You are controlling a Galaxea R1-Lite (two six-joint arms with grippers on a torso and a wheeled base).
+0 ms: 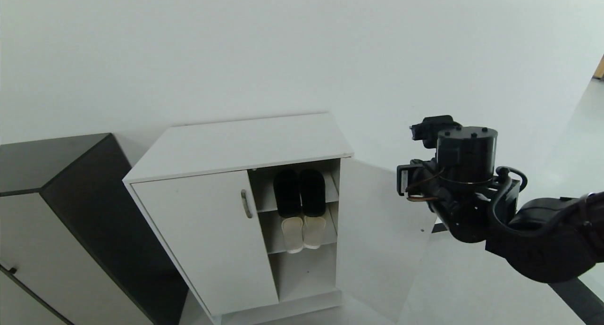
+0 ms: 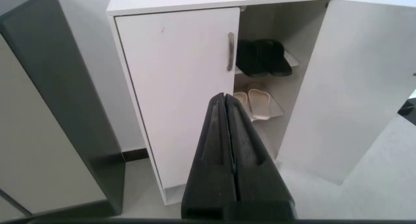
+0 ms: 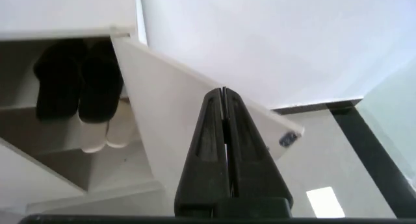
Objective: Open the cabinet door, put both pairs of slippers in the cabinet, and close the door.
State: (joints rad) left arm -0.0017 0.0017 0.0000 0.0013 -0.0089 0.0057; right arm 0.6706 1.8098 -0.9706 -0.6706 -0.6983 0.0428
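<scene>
Over on the left stands a dark cabinet (image 1: 89,207) with a pale front, just beside the white cabinet (image 1: 236,143). Both are backed against the white wall (image 1: 283,46).

The white cabinet's left door (image 1: 203,235) is closed, its grey handle (image 1: 246,204) upright near the inner edge. In the left wrist view the left gripper (image 2: 225,97) faces this closed door and is apart from it. Its two fingers are pressed flat together with nothing between them.

To the right of that door the cabinet's other half is open. The black slippers (image 1: 299,190) lie side by side on the upper shelf. The pale slippers (image 1: 303,230) lie side by side on the shelf just below, with their ends jutting a little past its front edge. Both pairs are inside the cabinet.

The right door (image 1: 377,230) is swung wide out over the pale floor (image 1: 472,287) — far from closed. In the right wrist view a small dark fitting (image 3: 289,139) shows near the door's free corner.

Farther right the right arm is raised at about the height of the cabinet's top, beside the open door. The right gripper (image 3: 223,94) has its fingers drawn tight together on nothing, with the slanting door panel right behind them — whether they touch it I cannot tell. A dark strip (image 1: 575,287) runs across the floor under the arm.
</scene>
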